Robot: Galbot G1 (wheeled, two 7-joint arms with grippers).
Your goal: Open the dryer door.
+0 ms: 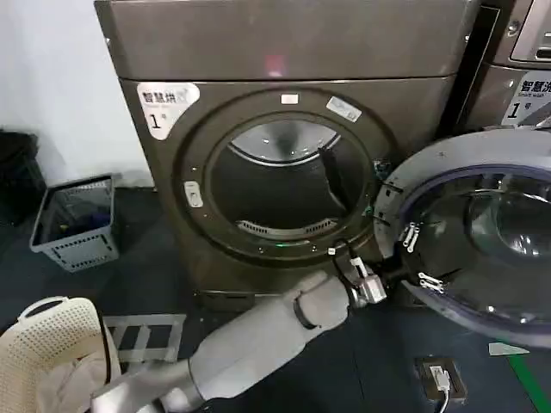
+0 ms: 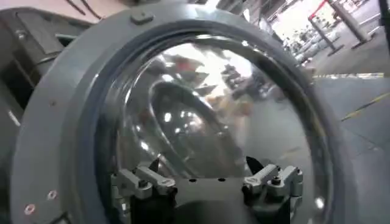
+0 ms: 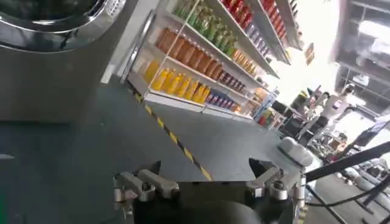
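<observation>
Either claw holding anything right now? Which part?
Nothing held. Left claw is open, beside the grey inner face of the swung-open dryer door. Right claw is open too.

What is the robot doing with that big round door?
The robot is opening the dryer door. The door already hangs wide open to the right of the dryer, its grey inner face toward us, and you can see into the drum. The left gripper is by the door's left edge with its fingers apart, holding nothing. The right gripper waits off to the side, open too, pointing out across the room.
</observation>
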